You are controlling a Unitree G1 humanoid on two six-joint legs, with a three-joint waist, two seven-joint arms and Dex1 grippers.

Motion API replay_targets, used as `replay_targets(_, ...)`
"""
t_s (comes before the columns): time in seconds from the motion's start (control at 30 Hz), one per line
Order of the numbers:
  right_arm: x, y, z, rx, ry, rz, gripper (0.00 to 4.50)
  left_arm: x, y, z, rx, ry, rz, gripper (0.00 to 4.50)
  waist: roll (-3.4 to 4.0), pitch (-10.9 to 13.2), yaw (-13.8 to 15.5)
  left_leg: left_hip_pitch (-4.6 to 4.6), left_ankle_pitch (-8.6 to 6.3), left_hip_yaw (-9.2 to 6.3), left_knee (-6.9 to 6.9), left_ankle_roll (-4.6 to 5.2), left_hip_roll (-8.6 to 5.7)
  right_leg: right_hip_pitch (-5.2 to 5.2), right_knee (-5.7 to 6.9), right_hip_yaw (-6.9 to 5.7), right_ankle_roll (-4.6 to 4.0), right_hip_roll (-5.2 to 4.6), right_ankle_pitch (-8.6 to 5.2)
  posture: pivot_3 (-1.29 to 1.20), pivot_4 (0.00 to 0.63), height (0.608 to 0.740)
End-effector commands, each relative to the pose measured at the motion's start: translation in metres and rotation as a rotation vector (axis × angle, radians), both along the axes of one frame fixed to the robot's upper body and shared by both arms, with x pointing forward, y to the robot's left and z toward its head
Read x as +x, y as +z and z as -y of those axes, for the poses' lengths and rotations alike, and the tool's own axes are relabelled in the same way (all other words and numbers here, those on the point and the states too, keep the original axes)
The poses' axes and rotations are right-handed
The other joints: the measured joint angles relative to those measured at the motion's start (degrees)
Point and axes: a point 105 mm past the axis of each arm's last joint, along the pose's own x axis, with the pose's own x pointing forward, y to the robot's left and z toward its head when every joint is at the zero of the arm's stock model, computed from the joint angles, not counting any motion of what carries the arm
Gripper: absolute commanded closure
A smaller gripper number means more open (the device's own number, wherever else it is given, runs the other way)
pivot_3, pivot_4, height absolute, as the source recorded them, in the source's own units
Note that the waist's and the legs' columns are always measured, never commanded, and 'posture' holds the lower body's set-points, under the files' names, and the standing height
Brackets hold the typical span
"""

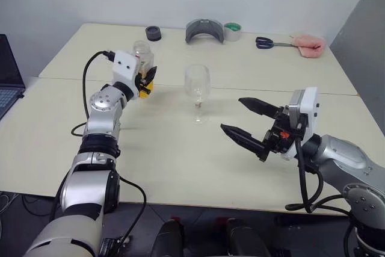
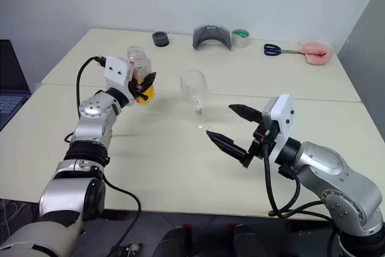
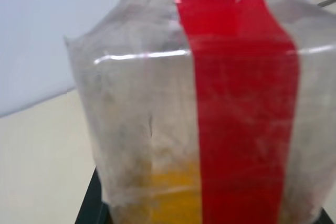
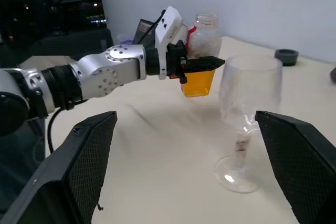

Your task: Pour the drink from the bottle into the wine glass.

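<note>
My left gripper (image 1: 147, 80) is shut on the bottle (image 1: 142, 52), a small clear plastic one with a red label stripe (image 3: 236, 103) and an open neck. It holds the bottle upright a little above the table, to the left of the wine glass (image 1: 197, 83). The orange drink (image 4: 198, 82) fills the bottle's lower part. The clear stemmed wine glass stands upright near the table's middle and looks empty. My right gripper (image 1: 231, 114) hovers open, nothing between its fingers, to the right of the glass and nearer the front edge, pointing towards it.
Along the far edge of the cream table (image 1: 180, 161) lie a black ring (image 1: 153, 33), a grey curved part (image 1: 204, 30), a green tape roll (image 1: 232, 30), scissors (image 1: 267, 43) and a pink cloth (image 1: 310, 45). A laptop (image 1: 9, 82) sits off the left edge.
</note>
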Motion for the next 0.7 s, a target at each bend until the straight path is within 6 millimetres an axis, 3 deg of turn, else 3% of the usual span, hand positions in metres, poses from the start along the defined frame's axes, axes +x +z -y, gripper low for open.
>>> replay_targets(0.03,0.005,0.016,0.002,0.023,-0.023,0.084,0.00,-0.004,0.046,0.018,0.101,-0.093,0.112,2.84,0.00,0.00,0.00,0.00,0.00,0.00,0.00,0.00,0.00,-0.01,0.00,0.00,0.00,0.00,0.00,0.00,0.150,0.740)
replay_targets(0.17,0.016,0.020,0.004,0.019,-0.071,0.138,0.00,-0.007,0.057,0.038,0.273,-0.184,0.149,2.84,0.00,0.00,0.03,-0.02,0.00,-0.01,0.00,0.00,-0.01,-0.02,-0.01,-0.01,0.00,0.01,0.00,0.00,0.150,0.740)
replay_targets(0.7,0.025,0.019,-0.007,0.063,-0.090,0.178,0.00,-0.004,0.066,0.051,0.653,-0.214,0.273,2.84,0.00,0.00,0.05,-0.05,0.00,0.02,0.01,0.00,-0.01,-0.06,0.01,0.02,-0.01,0.00,0.00,0.00,0.150,0.740)
